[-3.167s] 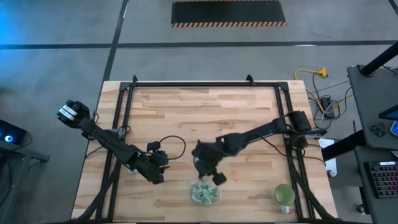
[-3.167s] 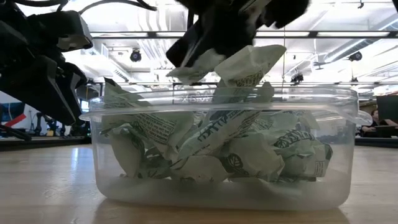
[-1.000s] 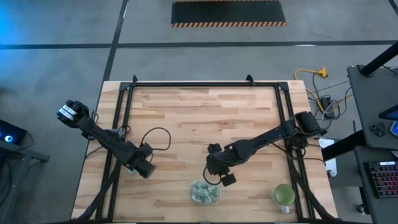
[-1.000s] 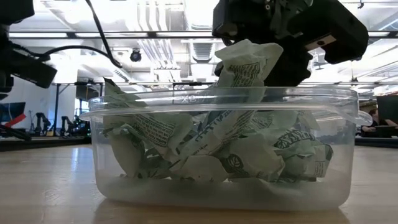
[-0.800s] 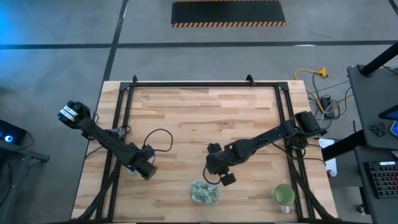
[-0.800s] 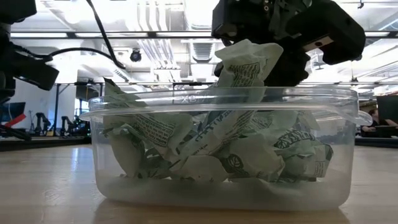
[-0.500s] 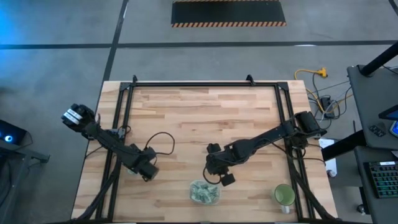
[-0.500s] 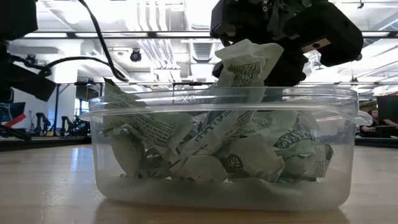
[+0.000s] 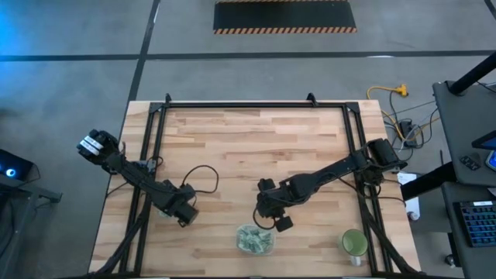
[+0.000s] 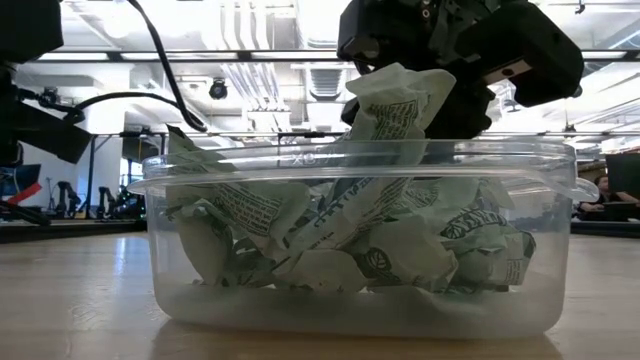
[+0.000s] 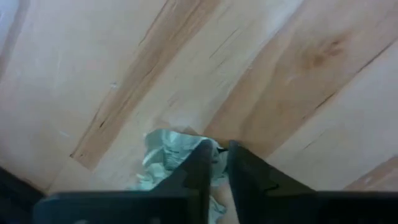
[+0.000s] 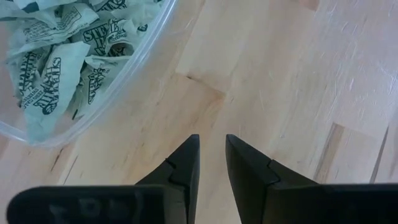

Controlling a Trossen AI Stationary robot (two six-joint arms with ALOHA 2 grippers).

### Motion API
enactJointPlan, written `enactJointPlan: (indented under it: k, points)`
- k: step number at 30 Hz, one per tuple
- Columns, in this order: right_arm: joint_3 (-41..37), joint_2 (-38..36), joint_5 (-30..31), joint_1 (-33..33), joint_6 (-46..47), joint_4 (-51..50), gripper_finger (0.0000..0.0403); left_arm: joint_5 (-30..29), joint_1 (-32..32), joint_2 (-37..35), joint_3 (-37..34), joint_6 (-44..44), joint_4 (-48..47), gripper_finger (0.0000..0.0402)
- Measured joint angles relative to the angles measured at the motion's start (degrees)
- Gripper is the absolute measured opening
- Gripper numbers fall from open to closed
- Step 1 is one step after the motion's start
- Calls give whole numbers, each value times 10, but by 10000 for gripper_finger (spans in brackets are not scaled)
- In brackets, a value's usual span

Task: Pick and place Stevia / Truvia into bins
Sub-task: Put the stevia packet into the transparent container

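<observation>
A clear plastic bin (image 9: 242, 232) stands near the table's near edge, piled with pale green and white Stevia sachets (image 10: 380, 250) (image 12: 56, 62). One crumpled sachet (image 11: 163, 152) lies on the bare wood at the table's left. My left gripper (image 9: 184, 215) (image 11: 217, 144) stands over it, pointing down, shut on it. My right gripper (image 9: 273, 225) (image 12: 212, 140) hovers just beyond the bin's far side, tilted down. Its fingers stand a narrow gap apart, with only wood showing between them. My left gripper pinches the crumpled sachet by one edge (image 11: 189, 148) between its two fingers. It comes from above, pointing down. The sachet lies on the table, and most of it sticks out to one side of the fingers.
A round green cup (image 9: 354, 242) stands at the near right. Black frame rails (image 9: 159, 139) run along the table's left, far and right sides. A looped cable (image 9: 203, 177) lies by the left arm. Open wood fills the table's middle and far part.
My left gripper has sunk a little toward the table and shifted toward the table's left side. My right gripper has shifted, sunk a little and opened slightly, and the bin has kept still.
</observation>
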Motion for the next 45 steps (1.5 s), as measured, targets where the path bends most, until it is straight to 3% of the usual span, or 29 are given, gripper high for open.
enactJointPlan:
  k: [3,12,19,24,30,35,45]
  points:
    - [0,0,0,0,0,0,68,-1,0,0,0,13,8,7]
    - [-3,0,0,-8,-8,10,68,-61,0,1,56,123,89,12]
    - [-7,0,10,-15,-8,25,68,-132,0,1,89,311,265,12]
    - [-14,0,15,-21,-10,31,68,-140,0,1,83,481,446,13]
    - [-25,0,17,-32,-8,30,68,-140,2,25,83,610,594,13]
    - [-33,0,21,-41,7,-18,68,-131,7,79,87,648,668,13]
    - [-67,-11,89,-63,53,-52,68,-82,14,147,124,639,668,13]
